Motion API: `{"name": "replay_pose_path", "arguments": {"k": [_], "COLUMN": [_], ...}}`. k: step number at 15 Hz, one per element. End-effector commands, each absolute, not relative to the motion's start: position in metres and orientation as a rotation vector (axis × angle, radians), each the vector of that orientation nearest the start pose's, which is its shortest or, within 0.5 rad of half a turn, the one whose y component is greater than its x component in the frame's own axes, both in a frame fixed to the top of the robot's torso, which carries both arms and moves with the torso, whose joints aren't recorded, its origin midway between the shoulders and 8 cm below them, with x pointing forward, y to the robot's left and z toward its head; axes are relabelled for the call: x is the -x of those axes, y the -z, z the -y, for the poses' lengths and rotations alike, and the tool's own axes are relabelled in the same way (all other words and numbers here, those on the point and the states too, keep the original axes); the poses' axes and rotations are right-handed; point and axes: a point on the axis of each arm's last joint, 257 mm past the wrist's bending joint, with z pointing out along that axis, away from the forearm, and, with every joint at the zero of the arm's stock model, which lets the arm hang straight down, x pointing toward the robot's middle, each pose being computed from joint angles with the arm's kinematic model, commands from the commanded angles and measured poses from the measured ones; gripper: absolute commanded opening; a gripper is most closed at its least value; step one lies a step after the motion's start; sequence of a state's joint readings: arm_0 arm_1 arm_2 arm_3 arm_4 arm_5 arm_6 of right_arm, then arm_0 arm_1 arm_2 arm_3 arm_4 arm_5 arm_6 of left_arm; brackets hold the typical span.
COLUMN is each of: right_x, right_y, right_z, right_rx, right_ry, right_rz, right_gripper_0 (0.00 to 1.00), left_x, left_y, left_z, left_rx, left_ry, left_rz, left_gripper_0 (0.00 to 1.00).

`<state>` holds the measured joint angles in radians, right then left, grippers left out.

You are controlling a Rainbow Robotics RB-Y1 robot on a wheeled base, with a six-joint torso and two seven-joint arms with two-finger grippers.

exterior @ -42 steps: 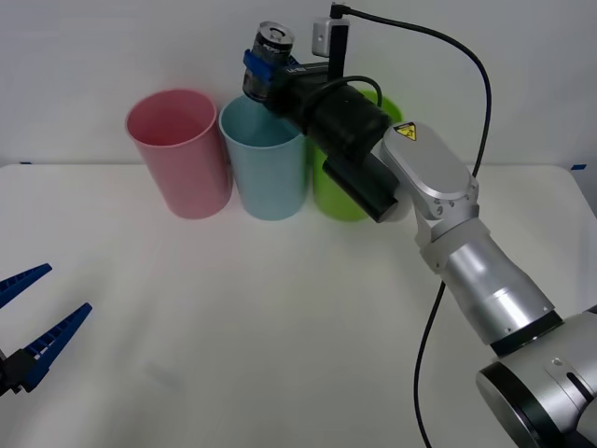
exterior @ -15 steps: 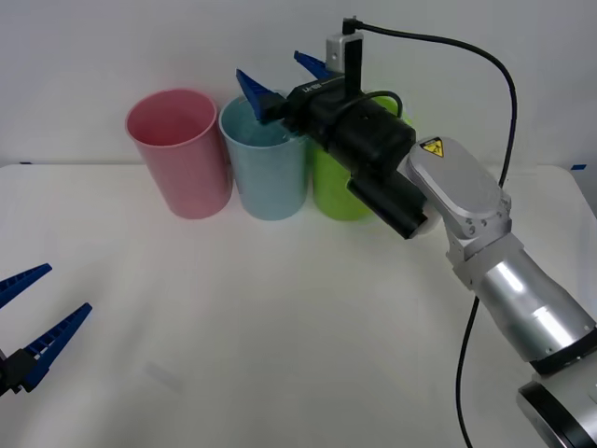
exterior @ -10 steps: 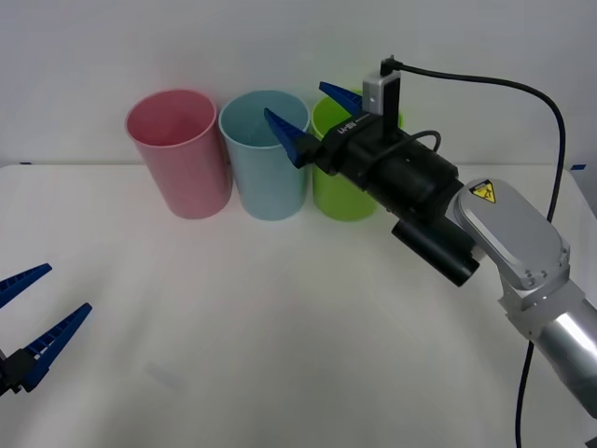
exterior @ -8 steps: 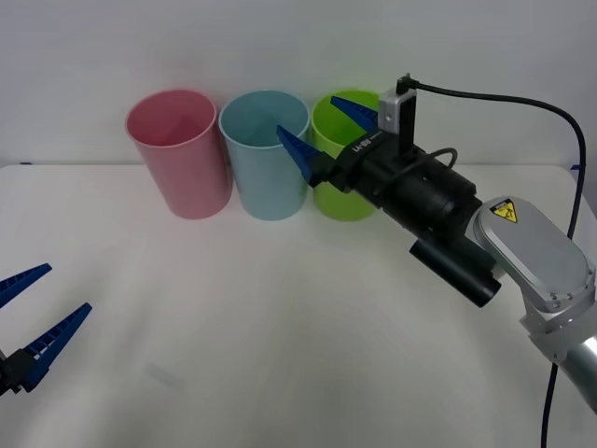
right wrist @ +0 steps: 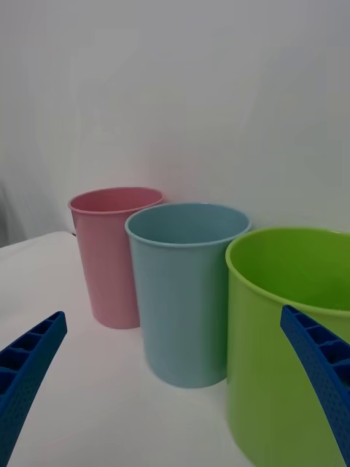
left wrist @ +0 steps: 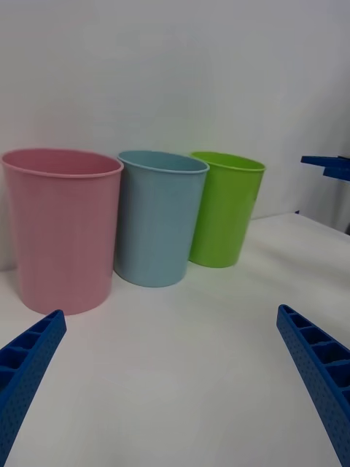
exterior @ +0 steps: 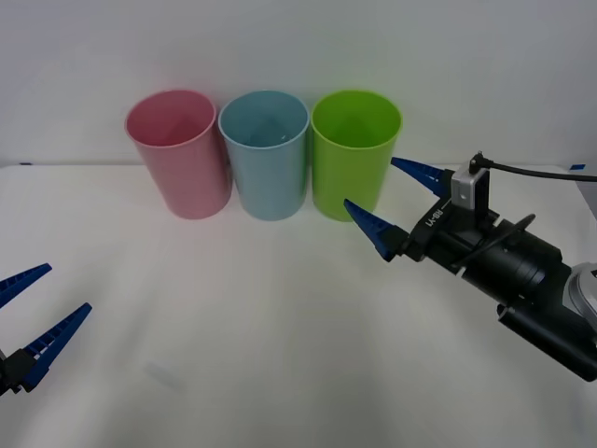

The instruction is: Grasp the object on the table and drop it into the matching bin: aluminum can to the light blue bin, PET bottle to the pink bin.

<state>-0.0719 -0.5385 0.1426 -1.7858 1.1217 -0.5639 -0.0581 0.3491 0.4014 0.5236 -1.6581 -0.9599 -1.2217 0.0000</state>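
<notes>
pink bin (exterior: 178,152), light blue bin (exterior: 266,154), lime green bin (exterior: 354,152), white table (exterior: 242,317).

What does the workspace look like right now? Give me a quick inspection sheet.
Surface: white table, flat, with one faint smudge near the robot's left.
Job's things: pink bin, light blue bin, upright in a row at the far edge. The can is not visible on the table or in either tool.
Clutter: a lime green bin beside the light blue one.
Grippers: right tool open, empty, in front of the green bin. Left tool open, empty, raised at the near left edge.
Cables: one black cable from the right wrist camera.
Surroundings: plain white wall; nothing else seen.
</notes>
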Motion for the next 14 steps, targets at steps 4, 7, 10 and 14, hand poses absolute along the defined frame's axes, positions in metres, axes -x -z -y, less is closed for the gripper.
{"name": "replay_pose_path", "arguments": {"k": [4, 7, 10, 14], "right_x": [-0.442, -0.42, -0.399, -0.373], "right_y": [0.153, 0.166, 0.178, 0.191], "right_z": [0.18, 0.215, 0.24, 0.258], "right_rx": [0.697, 0.669, 0.648, 0.642], "right_ry": [-0.52, -0.509, -0.504, -0.515], "right_rz": [-1.401, -1.433, -1.467, -1.502], "right_gripper_0": [1.0, 1.0, 1.0, 1.0], "left_x": [-0.342, -0.342, -0.342, -0.342], "left_y": [0.169, 0.169, 0.169, 0.169], "left_z": [-0.33, -0.33, -0.33, -0.33], "left_rx": [-0.465, -0.465, -0.465, -0.465], "left_ry": [0.567, 0.567, 0.567, 0.567], "left_rz": [-1.441, -1.441, -1.441, -1.441], "left_gripper_0": [1.0, 1.0, 1.0, 1.0]}}
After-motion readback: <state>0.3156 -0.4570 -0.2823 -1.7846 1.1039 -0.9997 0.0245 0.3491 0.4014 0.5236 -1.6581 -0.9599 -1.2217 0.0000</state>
